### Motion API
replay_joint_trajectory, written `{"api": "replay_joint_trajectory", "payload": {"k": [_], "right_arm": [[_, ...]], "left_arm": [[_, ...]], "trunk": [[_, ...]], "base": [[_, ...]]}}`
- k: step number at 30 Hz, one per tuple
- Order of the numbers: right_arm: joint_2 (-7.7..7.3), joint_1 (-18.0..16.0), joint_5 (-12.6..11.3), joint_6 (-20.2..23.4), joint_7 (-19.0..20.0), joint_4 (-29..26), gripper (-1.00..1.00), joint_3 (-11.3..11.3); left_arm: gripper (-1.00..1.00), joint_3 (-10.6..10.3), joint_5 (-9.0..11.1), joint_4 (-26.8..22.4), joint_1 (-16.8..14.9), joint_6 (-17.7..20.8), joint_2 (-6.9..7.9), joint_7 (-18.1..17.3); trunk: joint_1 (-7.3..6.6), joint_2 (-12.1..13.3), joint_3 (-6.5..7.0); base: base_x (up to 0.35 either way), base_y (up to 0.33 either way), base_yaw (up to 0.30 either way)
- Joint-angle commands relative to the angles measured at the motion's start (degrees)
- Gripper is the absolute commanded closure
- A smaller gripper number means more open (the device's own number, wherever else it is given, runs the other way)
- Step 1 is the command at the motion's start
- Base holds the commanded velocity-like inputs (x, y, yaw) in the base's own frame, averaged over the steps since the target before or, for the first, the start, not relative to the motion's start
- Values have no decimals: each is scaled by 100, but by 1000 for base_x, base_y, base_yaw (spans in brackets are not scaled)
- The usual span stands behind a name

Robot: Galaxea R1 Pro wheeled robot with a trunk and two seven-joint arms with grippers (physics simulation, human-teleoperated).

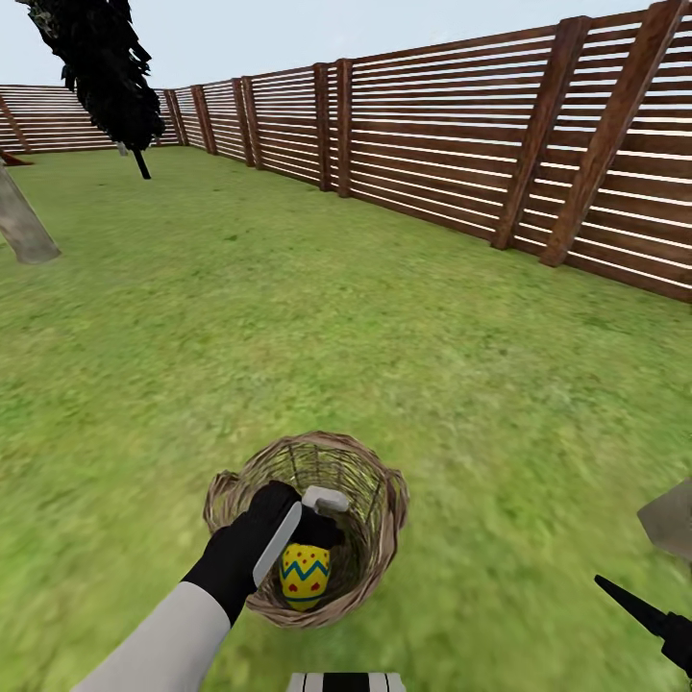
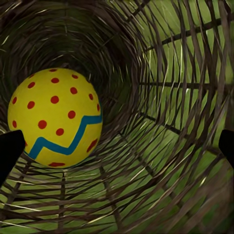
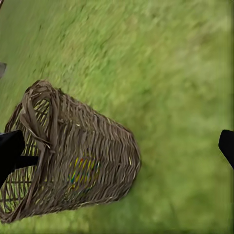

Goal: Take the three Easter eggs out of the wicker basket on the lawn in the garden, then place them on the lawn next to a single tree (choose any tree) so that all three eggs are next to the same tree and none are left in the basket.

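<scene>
The wicker basket (image 1: pixel 377 500) stands on the lawn (image 1: pixel 384 346) just in front of me. One yellow Easter egg (image 1: pixel 306 575) with red dots and a blue zigzag lies inside it; any others are hidden. My left gripper (image 1: pixel 298 533) reaches down into the basket above the egg. In the left wrist view the egg (image 2: pixel 53 117) sits close by one fingertip (image 2: pixel 9 151), and the left gripper (image 2: pixel 117 148) is open and holds nothing. My right gripper (image 1: pixel 654 620) hangs open over grass at the right. The right wrist view shows the basket (image 3: pixel 83 156) from the side.
A brown slatted fence (image 1: pixel 461 135) runs along the back and right of the garden. A pale grey-tan trunk (image 1: pixel 24 226) stands on the grass at far left. A black cypress-like tree (image 1: pixel 106 67) leans behind it. Open grass lies between me and them.
</scene>
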Motion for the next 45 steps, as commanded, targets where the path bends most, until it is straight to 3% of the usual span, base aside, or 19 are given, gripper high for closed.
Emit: {"api": "replay_joint_trajectory", "payload": {"k": [1,7,16,19,27,45], "right_arm": [[-2,2,-19,31,3,-2,-100,-2],[-2,2,-19,31,3,-2,-100,-2],[-2,2,-19,31,3,-2,-100,-2],[-2,2,-19,31,3,-2,-100,-2],[-2,2,-19,31,3,-2,-100,-1],[-2,2,-19,31,19,-2,-100,-2]], "left_arm": [[-100,-3,17,-1,-4,20,0,9],[-100,13,13,3,-4,14,0,45],[-100,29,33,2,-4,-16,-23,1027],[-100,129,34,7,-4,-21,-33,1250],[-100,284,32,71,-8,-24,-49,1357],[-100,299,36,162,-30,-125,-62,1371]], "trunk": [[-1,-2,-4],[-1,-2,-4],[-1,-2,-4],[-1,-2,-4],[-1,-2,-4],[-1,-2,-4]], "base": [[0,-37,0],[0,-15,0],[0,-1,0],[0,0,0],[0,-12,0],[10,-75,0]]}}
